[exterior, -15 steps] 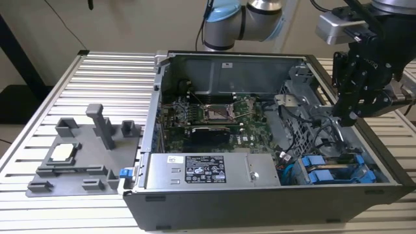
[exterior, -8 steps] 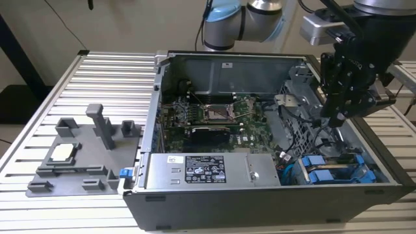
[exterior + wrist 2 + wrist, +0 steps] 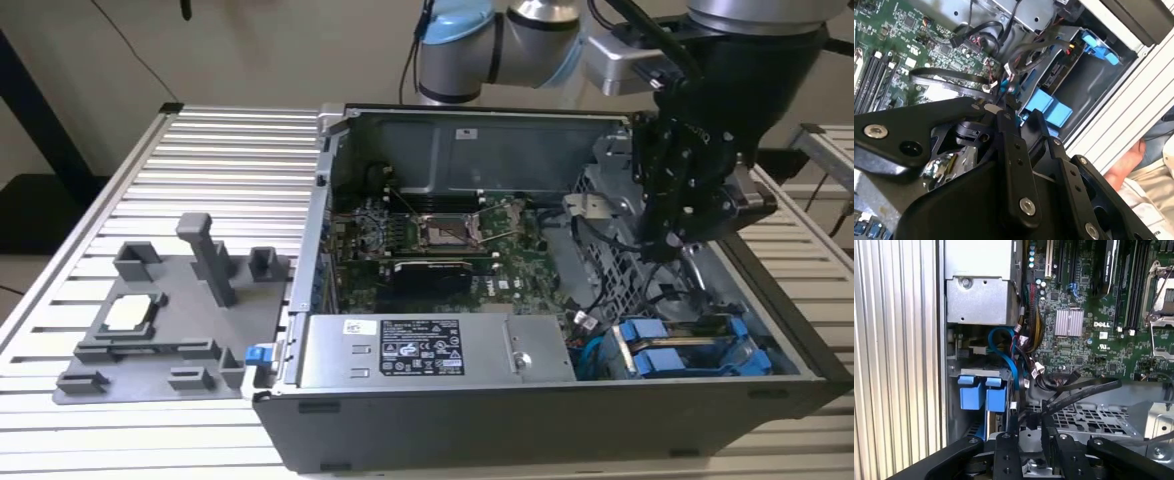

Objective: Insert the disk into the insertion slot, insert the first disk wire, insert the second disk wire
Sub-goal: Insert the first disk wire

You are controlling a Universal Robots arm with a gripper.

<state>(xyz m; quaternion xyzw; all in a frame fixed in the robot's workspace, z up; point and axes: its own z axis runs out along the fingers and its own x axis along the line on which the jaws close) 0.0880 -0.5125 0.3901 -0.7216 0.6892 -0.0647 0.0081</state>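
The disk sits in the insertion slot (image 3: 747, 352) at the case's front corner, on the exterior view's right. Its blue frame (image 3: 663, 360) shows there beside a second blue frame, and in both wrist views (image 3: 995, 397) (image 3: 1046, 110). The drive body is hidden. My black gripper (image 3: 674, 240) hangs inside the case, just above the drive cage. In both wrist views the gripper (image 3: 1027, 432) (image 3: 1020, 114) looks part open around the black end of a flat black disk wire (image 3: 1079, 392) (image 3: 944, 75). That wire bends back in a loop near the motherboard on its way to the fingertips.
The open case holds a green motherboard (image 3: 427, 235), a grey power-supply box (image 3: 427, 350) and a bundle of loose cables (image 3: 1026, 340) next to the blue frames. A grey fixture (image 3: 160, 320) stands on the slatted table (image 3: 200, 160). A person's hand (image 3: 1124, 167) is outside the case wall.
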